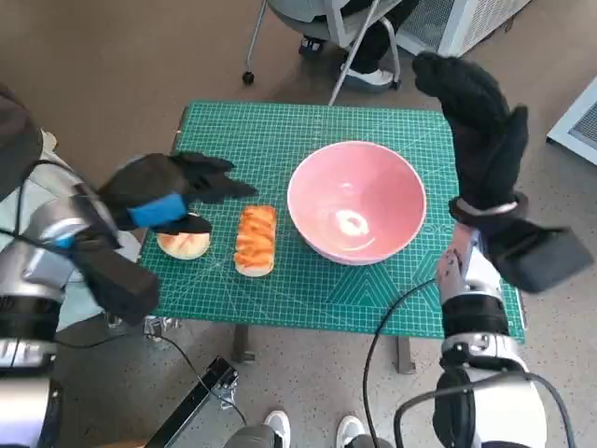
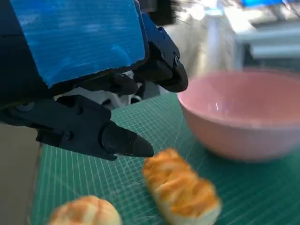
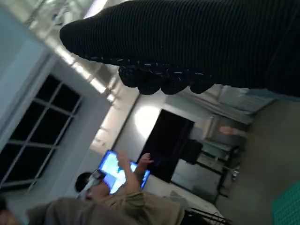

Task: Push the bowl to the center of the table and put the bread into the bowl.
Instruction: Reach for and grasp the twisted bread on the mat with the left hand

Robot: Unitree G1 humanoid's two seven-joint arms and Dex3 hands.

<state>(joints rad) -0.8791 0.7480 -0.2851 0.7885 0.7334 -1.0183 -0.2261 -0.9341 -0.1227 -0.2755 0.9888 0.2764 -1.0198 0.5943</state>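
Pink bowl (image 1: 356, 201) near centre of green-matted surface (image 1: 280, 131), long bread (image 1: 256, 239) just beside it at 9 o'clock.
Round bun (image 1: 184, 244) farther out at 9 o'clock. Left hand (image 1: 173, 191) above the bun, fingers (image 2: 124, 140) apart, gripping nothing. Right hand (image 1: 478, 121) raised at the bowl's 2 o'clock, apparently empty; fingers seemingly extended, though poorly seen. Person (image 3: 110, 204) blurred in right wrist view.

left hand (image 2: 93, 89) seemingly empty above bread (image 2: 180, 187)
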